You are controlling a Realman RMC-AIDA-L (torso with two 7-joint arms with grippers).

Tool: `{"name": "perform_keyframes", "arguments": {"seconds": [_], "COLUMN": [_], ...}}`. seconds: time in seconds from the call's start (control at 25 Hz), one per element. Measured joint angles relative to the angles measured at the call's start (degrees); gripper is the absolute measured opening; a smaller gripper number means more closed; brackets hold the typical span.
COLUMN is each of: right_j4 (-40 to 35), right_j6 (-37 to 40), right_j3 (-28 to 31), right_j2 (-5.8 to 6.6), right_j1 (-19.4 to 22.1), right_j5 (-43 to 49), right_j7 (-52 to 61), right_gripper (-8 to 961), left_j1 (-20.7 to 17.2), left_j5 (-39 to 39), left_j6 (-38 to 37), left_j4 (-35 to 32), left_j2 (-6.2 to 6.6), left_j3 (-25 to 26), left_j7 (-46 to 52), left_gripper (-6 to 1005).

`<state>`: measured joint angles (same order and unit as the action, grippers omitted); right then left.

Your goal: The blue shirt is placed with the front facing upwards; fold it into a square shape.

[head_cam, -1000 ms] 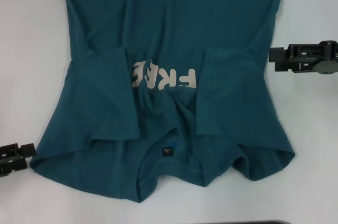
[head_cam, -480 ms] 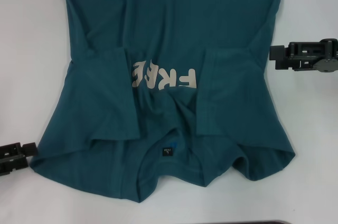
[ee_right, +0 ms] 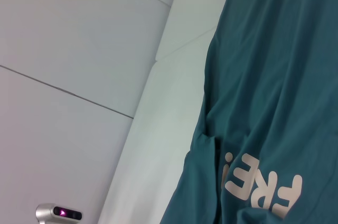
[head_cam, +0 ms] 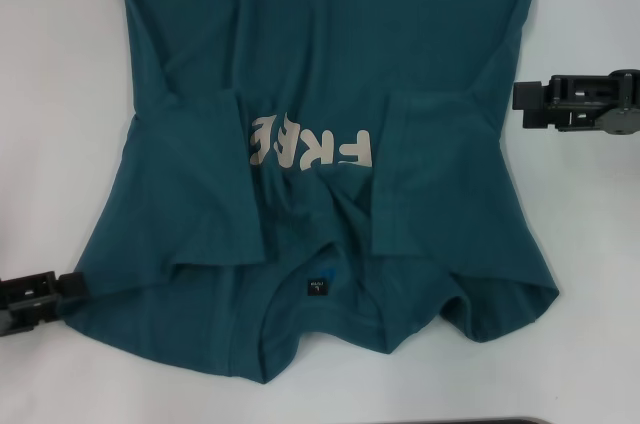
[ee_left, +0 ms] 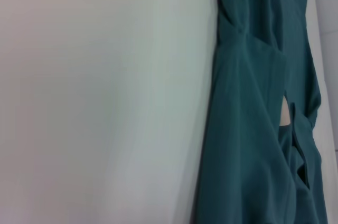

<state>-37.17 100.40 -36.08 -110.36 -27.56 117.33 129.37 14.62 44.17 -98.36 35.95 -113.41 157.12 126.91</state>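
Note:
The blue shirt (head_cam: 320,74) lies spread on the white table (head_cam: 50,94), collar towards me, with both sleeves folded in over the chest. The pale letters "FREE" (head_cam: 310,147) show between the sleeves, and the dark neck label (head_cam: 317,287) is near the collar. My left gripper (head_cam: 66,287) is low at the near left, right at the shirt's shoulder corner. My right gripper (head_cam: 520,104) is beside the shirt's right edge, a small gap away. The shirt also shows in the left wrist view (ee_left: 253,129) and in the right wrist view (ee_right: 274,76) with its letters (ee_right: 264,192).
White table (ee_left: 105,102) lies to the left of the shirt. The right wrist view shows the table's far edge, a pale wall and a small silver device (ee_right: 58,213). A dark strip (head_cam: 480,421) runs along the near edge in the head view.
My left gripper has moved right and reached the shirt's near left corner. My right gripper has shifted very slightly. The shirt has not moved.

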Motion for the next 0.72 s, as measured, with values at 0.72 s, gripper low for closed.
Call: {"name": "perform_keyframes", "arguments": {"seconds": [0.72], "right_j4": [0.0], "right_j6": [0.34], "right_j3": [0.4], "right_j2": [0.01], "right_j1": [0.06], "right_j5": [-0.1], "right_j7": [-0.1], "right_gripper": [881], "left_j1": [1.43], "left_j5": [0.5], "left_j6": [-0.92], "left_j4": [0.0], "left_j2": [-0.36], "left_j3": [0.48], "left_j7": [0.74], "left_gripper": [639]}}
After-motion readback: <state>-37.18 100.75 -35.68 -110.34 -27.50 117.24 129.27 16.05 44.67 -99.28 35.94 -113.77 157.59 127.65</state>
